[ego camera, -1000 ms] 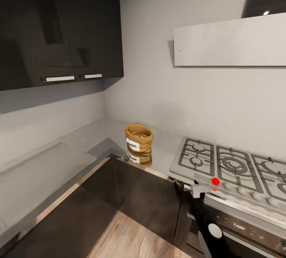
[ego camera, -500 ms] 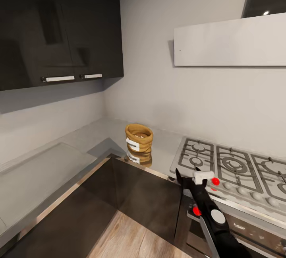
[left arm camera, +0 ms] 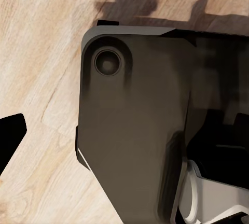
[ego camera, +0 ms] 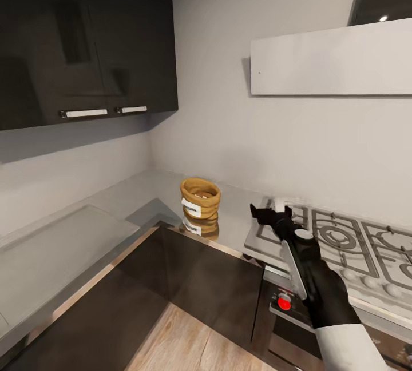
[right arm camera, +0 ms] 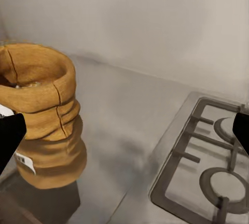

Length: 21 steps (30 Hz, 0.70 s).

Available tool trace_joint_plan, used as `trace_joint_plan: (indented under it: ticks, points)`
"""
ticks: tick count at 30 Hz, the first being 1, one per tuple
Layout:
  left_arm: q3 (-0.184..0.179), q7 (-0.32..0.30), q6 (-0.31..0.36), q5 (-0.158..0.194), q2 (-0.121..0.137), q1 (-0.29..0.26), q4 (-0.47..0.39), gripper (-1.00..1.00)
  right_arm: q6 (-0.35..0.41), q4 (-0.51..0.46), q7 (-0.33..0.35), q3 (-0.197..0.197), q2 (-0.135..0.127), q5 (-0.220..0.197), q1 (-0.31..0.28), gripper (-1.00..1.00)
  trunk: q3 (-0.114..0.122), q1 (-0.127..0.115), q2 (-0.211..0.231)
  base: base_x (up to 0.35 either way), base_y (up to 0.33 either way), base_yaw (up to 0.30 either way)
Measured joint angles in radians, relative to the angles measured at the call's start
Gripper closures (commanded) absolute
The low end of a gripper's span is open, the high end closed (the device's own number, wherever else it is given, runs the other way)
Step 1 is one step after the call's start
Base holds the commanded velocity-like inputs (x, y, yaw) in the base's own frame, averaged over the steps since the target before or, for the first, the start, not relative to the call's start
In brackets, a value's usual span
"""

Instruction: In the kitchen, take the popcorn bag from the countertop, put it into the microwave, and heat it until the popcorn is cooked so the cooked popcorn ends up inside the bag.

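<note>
The orange-brown popcorn bag (ego camera: 200,199) stands upright on the grey countertop (ego camera: 143,194), in the corner left of the hob. Its white label faces the front. Pale pieces show just inside the rolled rim. My right gripper (ego camera: 268,210) hovers open over the hob's left edge, to the right of the bag and apart from it. In the right wrist view the bag (right arm camera: 44,120) sits ahead, off toward one fingertip (right arm camera: 10,133), with nothing between the fingers. My left gripper (left arm camera: 124,130) hangs open over the wood floor beside my dark base. The microwave is out of view.
A gas hob (ego camera: 343,239) with grey grates lies right of the bag, above a steel oven with a red knob (ego camera: 284,302). A pale range hood (ego camera: 332,59) hangs over it. Glossy dark cabinets (ego camera: 86,34) hang at the upper left, with dark lower cabinets (ego camera: 189,279) below the worktop.
My right arm has risen from in front of the oven and reached forward over the hob's left edge, closer to the bag. The bag and the camera have not moved.
</note>
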Motion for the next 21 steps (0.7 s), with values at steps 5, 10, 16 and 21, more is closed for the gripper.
trace_joint_plan:
  ticks: [5,10,16,21]
  points:
    - [0.0,0.0,0.0,0.0,0.0,0.0,0.0,-1.0,0.282,0.029,-0.002,0.0,0.0,0.0,-0.147,-1.0,0.0,0.0,0.0,0.0,0.0,0.0]
    - [0.0,-0.001,0.0,0.0,0.0,0.0,0.0,-1.0,0.385,0.05,-0.001,0.0,0.0,0.0,-0.196,-1.0,0.0,0.0,0.0,0.0,0.0,0.0]
    - [0.0,-0.001,0.0,0.0,-0.001,0.0,0.0,-1.0,0.397,0.043,0.0,-0.017,0.0,0.0,-0.199,-1.0,0.0,0.0,0.0,0.0,0.0,0.017]
    - [0.0,-0.001,0.0,0.0,0.0,0.0,-0.001,-1.0,0.398,0.042,0.003,-0.084,0.0,-0.001,-0.199,-1.0,0.0,0.0,0.0,0.0,0.0,0.214]
